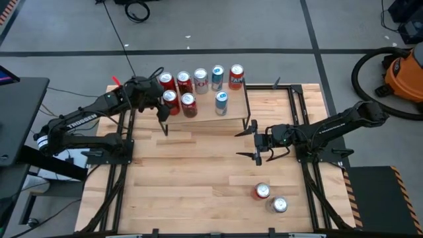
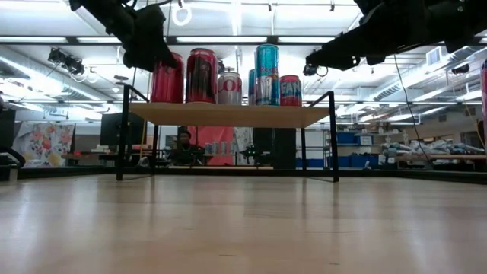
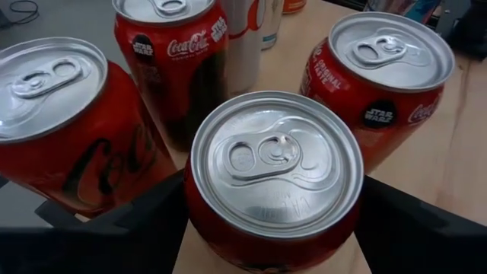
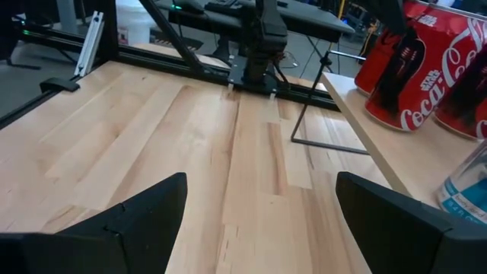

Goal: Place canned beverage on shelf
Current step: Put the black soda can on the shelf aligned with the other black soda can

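Nearest the front edge of the table (image 1: 198, 198), two loose cans are seen: a red can (image 1: 262, 192) and, just beside it, a silver can (image 1: 279, 205), both standing on the slats and not yet on the shelf (image 1: 232, 99). Above the middle of the table the right gripper (image 1: 250, 144) is held with its fingers spread wide and nothing between them, well apart from those two cans.

Farther back, on the shelf's left end, the left gripper (image 1: 162, 110) is seen around a red cola can (image 3: 274, 179); its fingers (image 3: 129, 221) lie on either side of the can, and contact appears likely, so the can is judged to be pinched, with its base at or near the board.

The risk is judged to lie in crowding. Two more red cans (image 3: 57, 129) (image 3: 380, 84) stand just beside the held one, and either could be nudged or tipped when the fingers are opened and drawn away. The can sits close to the shelf's front edge and could be dragged off by a careless retreat.

At the back of the shelf a row of cans (image 1: 201, 80) is set, and a blue can (image 1: 221, 102) stands alone toward the right. Beyond the table an orange vacuum (image 1: 400, 69) is seen on the floor.
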